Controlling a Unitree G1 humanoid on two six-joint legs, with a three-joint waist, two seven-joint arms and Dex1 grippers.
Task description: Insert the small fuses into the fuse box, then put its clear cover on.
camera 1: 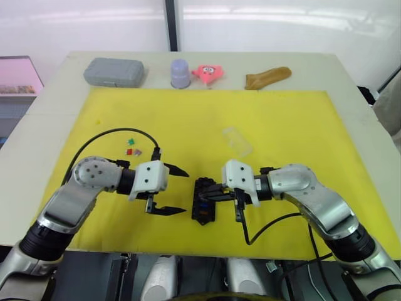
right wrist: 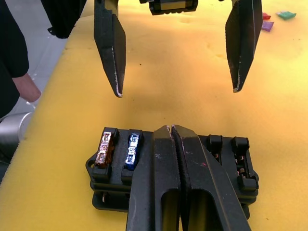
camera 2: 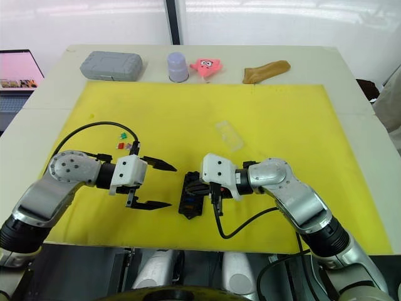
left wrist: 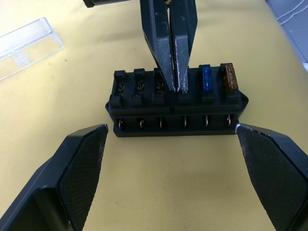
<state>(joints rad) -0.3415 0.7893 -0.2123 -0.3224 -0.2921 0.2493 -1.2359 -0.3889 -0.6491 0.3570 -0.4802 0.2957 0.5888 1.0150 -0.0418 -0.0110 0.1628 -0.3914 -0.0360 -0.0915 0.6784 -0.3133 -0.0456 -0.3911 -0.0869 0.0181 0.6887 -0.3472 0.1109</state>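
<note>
Right claw (right wrist: 172, 129) pressed closed on fuse box (left wrist: 176, 108) slots; left claw (camera 2: 161, 185) wide open beside it. Loose fuses (camera 1: 133, 147) beyond: tiny, light, slippery — pinch flat sides.

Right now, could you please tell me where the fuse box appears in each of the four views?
Left eye view: fuse box low centre on the yellow mat.
Right eye view: low centre.
Left wrist view: centre.
Right wrist view: lower centre.
Shared landmark: the right gripper, shut, its tips on the box top.
</note>
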